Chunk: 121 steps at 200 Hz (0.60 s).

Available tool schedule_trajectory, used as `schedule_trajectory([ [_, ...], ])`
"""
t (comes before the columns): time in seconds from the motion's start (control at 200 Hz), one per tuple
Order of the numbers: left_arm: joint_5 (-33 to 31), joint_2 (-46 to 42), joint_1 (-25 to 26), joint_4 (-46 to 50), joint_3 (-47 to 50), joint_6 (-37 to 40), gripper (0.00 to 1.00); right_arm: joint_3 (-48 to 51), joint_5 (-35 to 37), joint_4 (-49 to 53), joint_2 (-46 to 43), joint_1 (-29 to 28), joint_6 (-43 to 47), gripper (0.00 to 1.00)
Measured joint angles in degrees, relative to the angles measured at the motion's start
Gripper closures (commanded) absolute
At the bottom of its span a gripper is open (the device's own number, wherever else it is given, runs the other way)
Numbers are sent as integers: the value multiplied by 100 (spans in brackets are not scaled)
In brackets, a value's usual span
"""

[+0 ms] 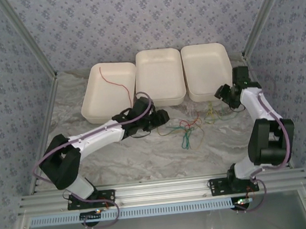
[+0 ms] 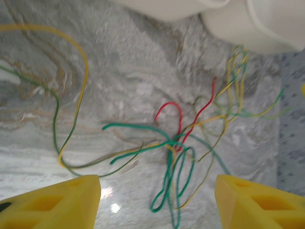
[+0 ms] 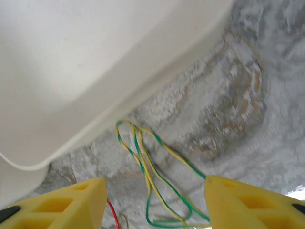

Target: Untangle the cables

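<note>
A tangle of thin cables (image 1: 186, 128) in green, red and yellow lies on the marble table in front of the trays. In the left wrist view, green loops (image 2: 178, 176) and a red cable (image 2: 169, 106) cross each other, and a yellow-green cable (image 2: 81, 90) curves off to the left. My left gripper (image 1: 163, 118) (image 2: 157, 180) hovers open at the tangle's left side, nothing between its fingers. My right gripper (image 1: 221, 93) (image 3: 155, 183) is open over looped yellow-green striped cables (image 3: 147, 167) (image 1: 212, 111), which lie loose on the table below its fingers. A separate red cable (image 1: 116, 83) rests inside the left tray.
Three white trays stand along the back: left (image 1: 95, 101), middle (image 1: 160, 76), right (image 1: 205, 69). The right tray's wall (image 3: 95, 71) is close above my right gripper. Patterned walls enclose the table on three sides. The arms' bases sit at the near edge.
</note>
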<state>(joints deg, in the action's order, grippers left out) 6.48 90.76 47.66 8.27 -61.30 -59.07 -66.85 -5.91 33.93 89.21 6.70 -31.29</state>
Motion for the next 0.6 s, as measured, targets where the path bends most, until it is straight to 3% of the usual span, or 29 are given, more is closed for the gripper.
schedule_trajectory([
  [0.135,85,-2,-229,133,-426,2,35,-468,212,431,332,-210,28,39],
  [0.295,273,-72,-378,225,-461,-59,36,-177,271,710,186,-463,28,37],
  [0.46,396,-136,-415,378,-354,-59,36,356,409,977,98,-492,59,41],
  [0.605,474,-175,-415,514,-313,-57,36,623,466,1005,50,-470,111,53],
])
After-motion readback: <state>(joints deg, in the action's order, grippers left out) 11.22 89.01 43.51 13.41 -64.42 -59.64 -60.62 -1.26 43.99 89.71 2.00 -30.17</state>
